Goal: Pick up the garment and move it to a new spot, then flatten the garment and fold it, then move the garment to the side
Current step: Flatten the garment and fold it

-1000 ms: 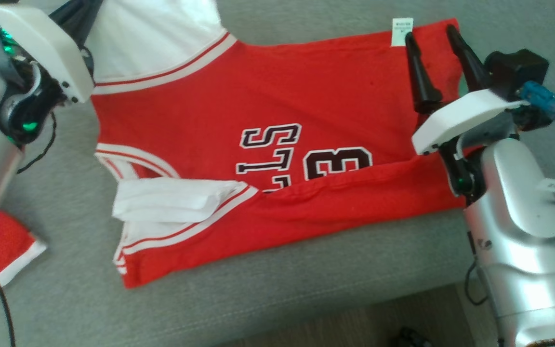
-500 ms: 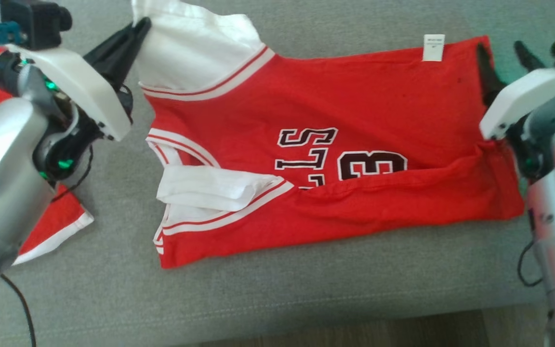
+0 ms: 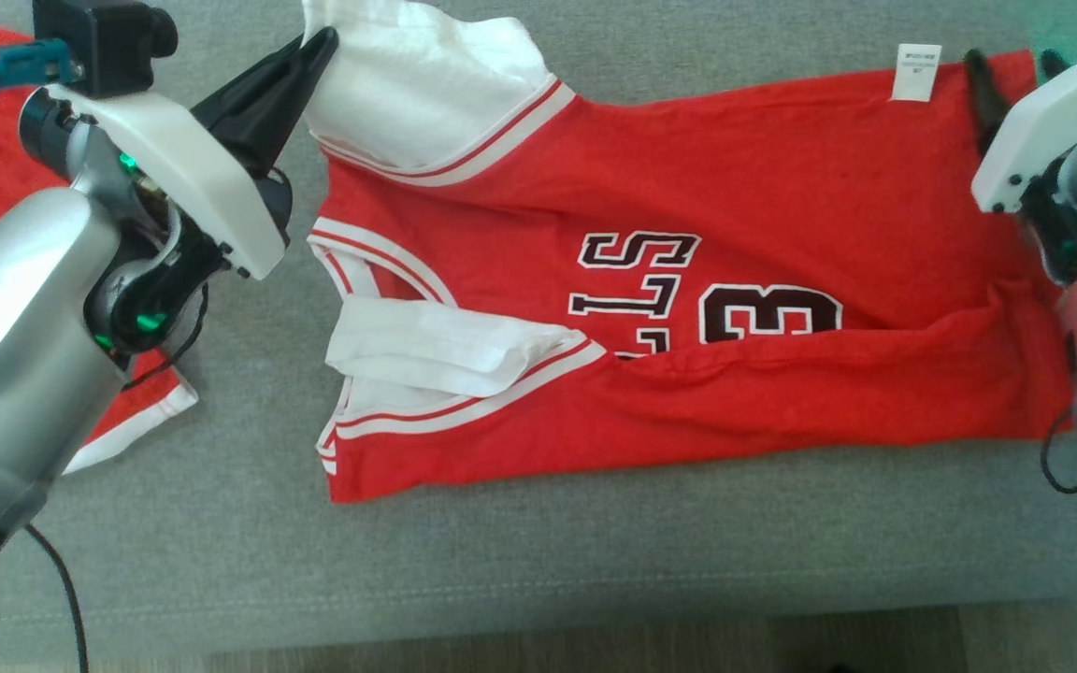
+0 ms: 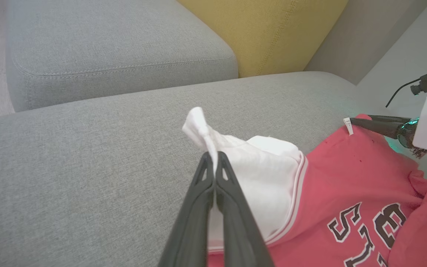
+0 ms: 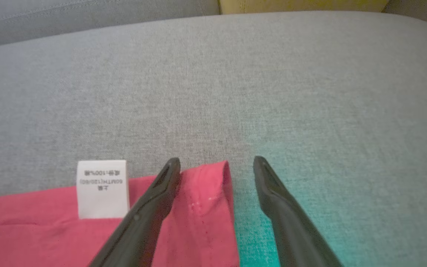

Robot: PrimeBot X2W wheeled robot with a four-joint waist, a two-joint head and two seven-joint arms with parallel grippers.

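The red jersey (image 3: 735,178) lies spread on the sofa cushion (image 3: 538,561). The left claw (image 4: 212,155) is pinched on its white shoulder (image 4: 269,174). The right claw (image 5: 217,163), wide open and empty, straddles the hem corner (image 5: 206,185) beside the care label (image 5: 102,188). It should grip there first, then both pull evenly.

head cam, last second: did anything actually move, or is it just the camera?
Mostly the camera: the whole view panned. Real change: the open right gripper came down at the jersey hem corner, one finger over fabric, one over the sofa. Nothing taken or released. Unchanged: left gripper shut on the white sleeve, near edge folded over the number.
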